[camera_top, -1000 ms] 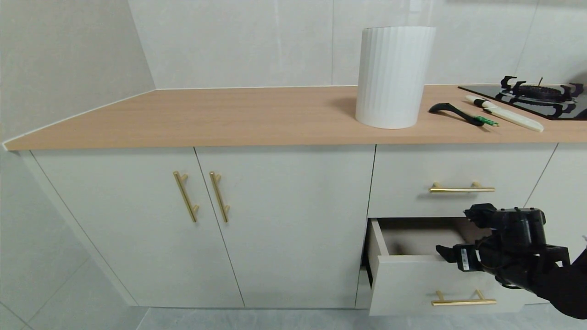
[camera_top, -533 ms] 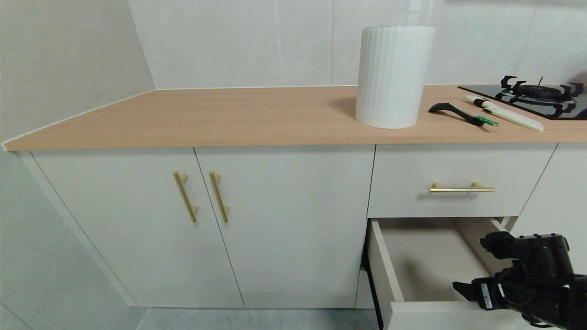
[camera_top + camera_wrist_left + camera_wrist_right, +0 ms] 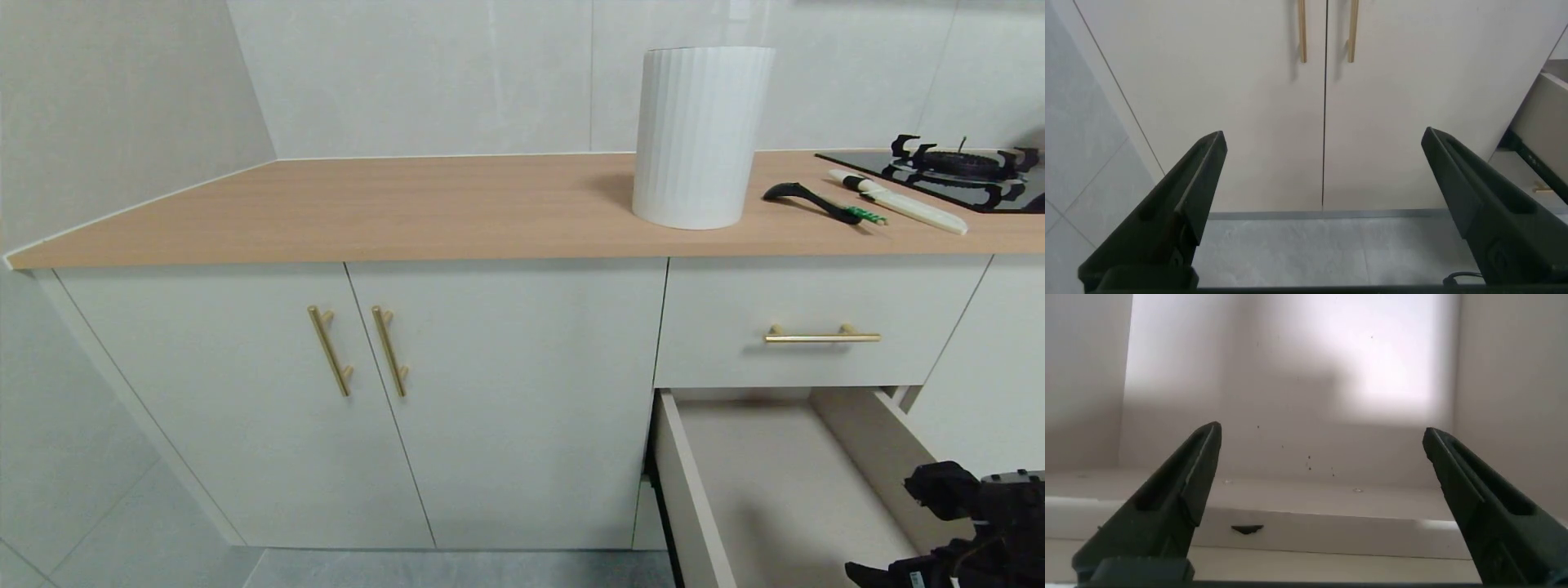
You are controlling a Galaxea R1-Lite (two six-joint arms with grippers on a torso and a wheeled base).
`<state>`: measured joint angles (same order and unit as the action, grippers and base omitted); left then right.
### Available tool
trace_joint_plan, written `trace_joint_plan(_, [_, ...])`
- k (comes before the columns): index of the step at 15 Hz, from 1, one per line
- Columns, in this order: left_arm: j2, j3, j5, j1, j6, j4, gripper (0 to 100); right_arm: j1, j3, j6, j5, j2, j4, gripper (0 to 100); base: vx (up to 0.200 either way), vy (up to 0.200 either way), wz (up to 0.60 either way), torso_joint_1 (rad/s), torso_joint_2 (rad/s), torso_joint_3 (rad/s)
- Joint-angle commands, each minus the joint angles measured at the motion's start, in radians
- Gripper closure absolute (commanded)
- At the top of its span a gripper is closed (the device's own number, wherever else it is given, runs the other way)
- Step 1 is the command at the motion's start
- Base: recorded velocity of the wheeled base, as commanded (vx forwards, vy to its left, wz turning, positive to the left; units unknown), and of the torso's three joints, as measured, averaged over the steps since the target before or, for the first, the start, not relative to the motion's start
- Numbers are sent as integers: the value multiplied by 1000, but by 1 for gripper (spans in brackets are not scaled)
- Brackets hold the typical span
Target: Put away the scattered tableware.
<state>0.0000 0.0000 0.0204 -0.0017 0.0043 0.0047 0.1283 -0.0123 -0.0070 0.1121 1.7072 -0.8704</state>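
Head view. Counter point(image 3: 408, 204) runs from 9 to 3 o'clock across the upper half. A white ribbed canister point(image 3: 698, 135) stands upright on it at 1 o'clock.

Tableware lies on the counter at 3 o'clock of the canister:
- Black utensil point(image 3: 820, 202): curved head toward the canister, green-striped end away from it.
- White knife point(image 3: 906, 206): just beside the utensil on the far side, roughly parallel, with a black band near one end. Cannot tell whether the two touch.

Hob point(image 3: 955, 167) at 2 o'clock, behind the knife, at the counter's right end.

Below the counter:
- Two doors point(image 3: 245, 425) shut at 7 o'clock, gold handles side by side.
- Top drawer point(image 3: 718, 327) shut at 4 o'clock.
- Lower drawer point(image 3: 682, 482) directly under it at 5 o'clock, open.

Right gripper point(image 3: 886, 525) at 5 o'clock in the low corner, at the lower drawer's right side. Jaws spread wide, nothing between them. The right wrist view agrees: jaws wide, with the pale inside of the lower drawer point(image 3: 1315, 392) beyond the fingers and a few dark specks on it.

Left wrist view. Left gripper point(image 3: 1323, 137) wide, holding nothing. It faces the doors, with grey floor point(image 3: 1323, 245) beneath them
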Motion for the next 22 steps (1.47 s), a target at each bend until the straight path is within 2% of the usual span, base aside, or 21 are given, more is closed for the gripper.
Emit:
trace_joint_plan(1, [0, 0, 1, 0, 0, 1, 0, 2, 12, 2, 0, -84, 19, 0, 0, 0, 0, 0, 0, 0])
trace_joint_plan(4, [0, 0, 1, 0, 0, 1, 0, 2, 11, -2, -62, -141, 27, 0, 0, 0, 0, 0, 0, 0])
trace_joint_plan(6, [0, 0, 1, 0, 0, 0, 0, 2, -15, -5, -63, -159, 25, 0, 0, 0, 0, 0, 0, 0])
trace_joint_plan(8, [2, 0, 0, 0, 0, 0, 0, 1, -101, -7, -65, -209, 34, 0, 0, 0, 0, 0, 0, 0])
trace_joint_plan(10, [0, 0, 1, 0, 0, 0, 0, 1, -242, -5, -62, -227, 87, 0, 0, 0, 0, 0, 0, 0])
trace_joint_plan(12, [2, 0, 1, 0, 2, 0, 0, 2, -419, -7, -68, -273, 284, 0, 0, 0, 0, 0, 0, 0])
trace_joint_plan(14, [0, 0, 0, 0, 0, 0, 0, 2, -606, -7, -146, -367, 576, 0, 0, 0, 0, 0, 0, 0])
trace_joint_plan(15, [0, 0, 1, 0, 0, 0, 0, 2, -716, -5, -193, -417, 763, 0, 0, 0, 0, 0, 0, 0])
trace_joint_plan(17, [2, 0, 0, 0, 0, 0, 0, 2, -865, -8, -203, -452, 999, 0, 0, 0, 0, 0, 0, 0])
trace_joint_plan(22, [0, 0, 1, 0, 0, 0, 0, 4, -876, -13, -146, -452, 996, 0, 0, 0, 0, 0, 0, 0])
